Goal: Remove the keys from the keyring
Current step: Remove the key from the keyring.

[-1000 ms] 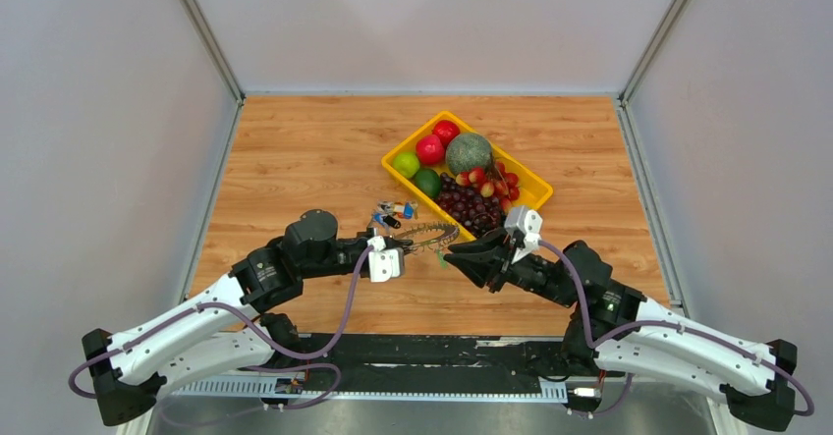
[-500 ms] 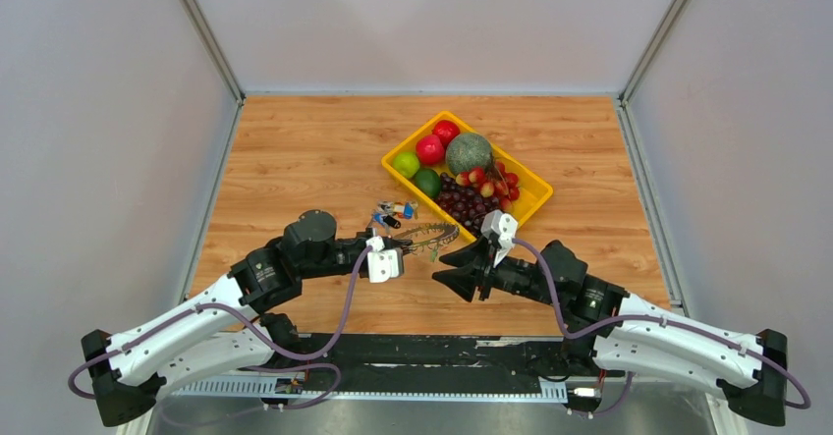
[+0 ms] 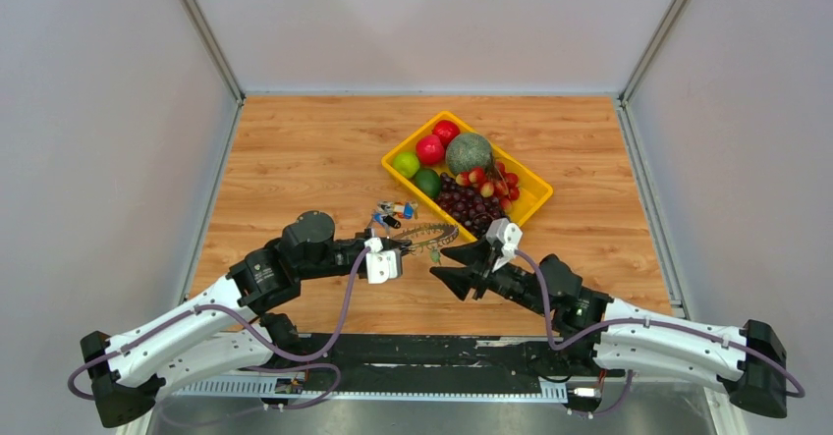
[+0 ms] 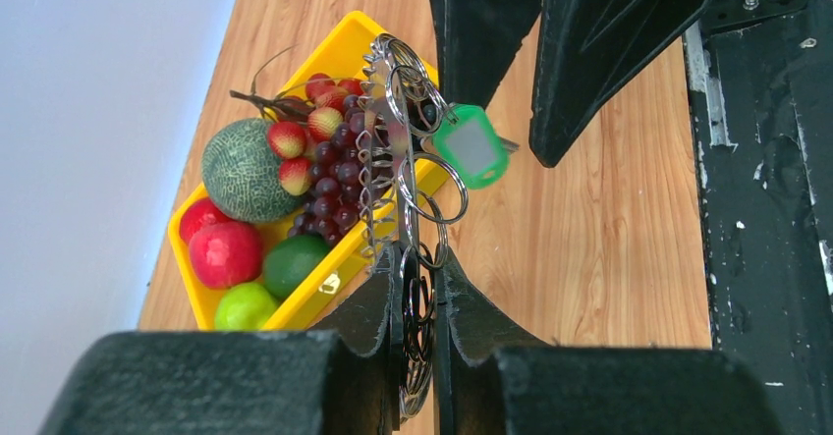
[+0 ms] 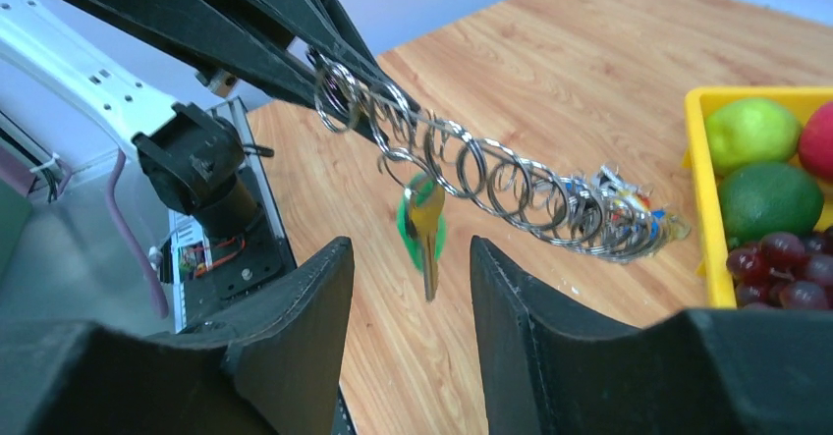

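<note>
Left pincer (image 4: pixel 417 263) clamped on the keyring (image 5: pixel 535 199), which juts lengthwise toward the yellow tray (image 5: pixel 695 190). Right pincer (image 5: pixel 411 248), spread apart and empty, faces the hanging key (image 5: pixel 429 239) just ahead, in line with its gap.

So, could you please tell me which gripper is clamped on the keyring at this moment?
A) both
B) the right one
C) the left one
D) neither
C: the left gripper pinches the keyring between its fingers in the left wrist view, while the right gripper stands open around the hanging key, with a gap on each side.
</note>
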`<move>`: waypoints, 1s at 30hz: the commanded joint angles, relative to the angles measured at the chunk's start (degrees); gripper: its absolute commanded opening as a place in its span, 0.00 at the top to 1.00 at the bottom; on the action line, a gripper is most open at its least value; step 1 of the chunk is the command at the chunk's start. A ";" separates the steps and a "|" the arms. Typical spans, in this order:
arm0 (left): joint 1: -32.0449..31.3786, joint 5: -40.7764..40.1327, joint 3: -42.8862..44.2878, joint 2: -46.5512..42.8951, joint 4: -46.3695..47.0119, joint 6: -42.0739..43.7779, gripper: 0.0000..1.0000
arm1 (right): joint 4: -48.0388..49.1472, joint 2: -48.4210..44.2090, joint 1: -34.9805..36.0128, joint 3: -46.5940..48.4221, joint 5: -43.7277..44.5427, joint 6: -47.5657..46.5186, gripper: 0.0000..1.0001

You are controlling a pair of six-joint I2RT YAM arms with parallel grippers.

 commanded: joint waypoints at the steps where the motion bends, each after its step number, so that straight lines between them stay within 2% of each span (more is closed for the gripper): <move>1: 0.01 0.74 0.25 -0.96 2.98 0.40 1.00 | 12.73 0.43 2.26 -0.99 3.91 -5.01 0.50; 5: -0.02 0.60 0.17 -1.06 3.05 0.45 1.00 | 15.54 2.56 4.53 -0.99 6.07 -8.56 0.51; 13: -0.05 0.63 0.11 -1.16 2.97 0.53 1.00 | 17.95 4.52 8.73 -0.89 11.17 -14.77 0.63; 23: -0.02 0.55 0.04 -1.13 3.05 0.53 1.00 | 18.20 3.88 9.73 -1.22 12.27 -16.85 0.68; 27: 0.02 0.56 0.04 -1.12 3.05 0.53 1.00 | 19.08 2.22 9.75 -2.10 13.21 -17.03 0.79; 30: 0.02 0.57 -0.04 -1.14 3.05 0.53 1.00 | 17.89 2.16 9.75 -1.73 13.36 -16.77 0.80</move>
